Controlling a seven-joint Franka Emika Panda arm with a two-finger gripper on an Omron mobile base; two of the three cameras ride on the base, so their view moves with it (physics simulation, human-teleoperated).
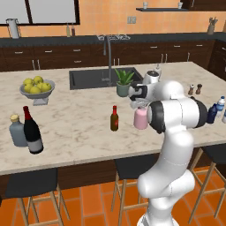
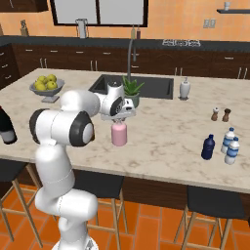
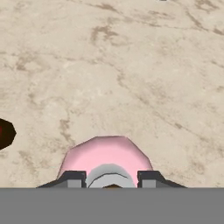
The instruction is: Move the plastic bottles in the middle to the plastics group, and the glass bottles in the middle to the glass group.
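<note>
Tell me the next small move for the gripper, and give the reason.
Probably a straight lift. The gripper is shut on the pink bottle at its neck, a finger on each side, and the bottle seems to stand on the counter. It belongs with the dark blue bottle and water bottles.
</note>
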